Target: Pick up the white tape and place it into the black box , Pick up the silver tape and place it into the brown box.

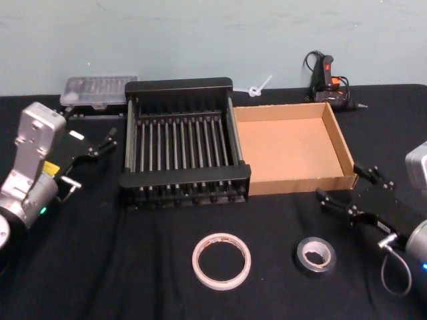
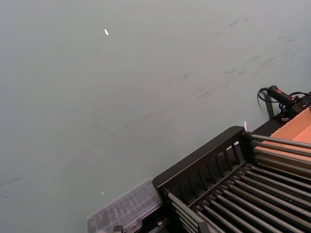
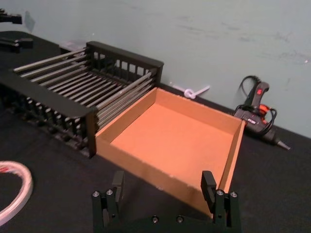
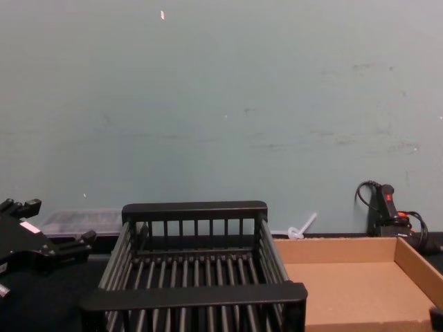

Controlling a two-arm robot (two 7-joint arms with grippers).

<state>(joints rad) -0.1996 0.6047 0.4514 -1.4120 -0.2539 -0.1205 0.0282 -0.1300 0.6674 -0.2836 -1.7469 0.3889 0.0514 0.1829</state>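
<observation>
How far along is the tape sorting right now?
Nothing is done yet: the black box and the brown box hold no tape. Nothing is in hand; the left gripper beside the black box and the right gripper near the brown box are open. The white tape and silver tape both lie on the table, still to move.

Black table [image 1: 153,280] bearing boxes, tapes

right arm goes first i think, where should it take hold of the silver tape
Judging by its pose, from straight above: the silver tape lies flat on the black table, hole up. Put one finger in the hole and one outside to pinch the thick wall, or span the whole roll. The right end effector sits open just behind it; the white tape lies clear alongside.
</observation>
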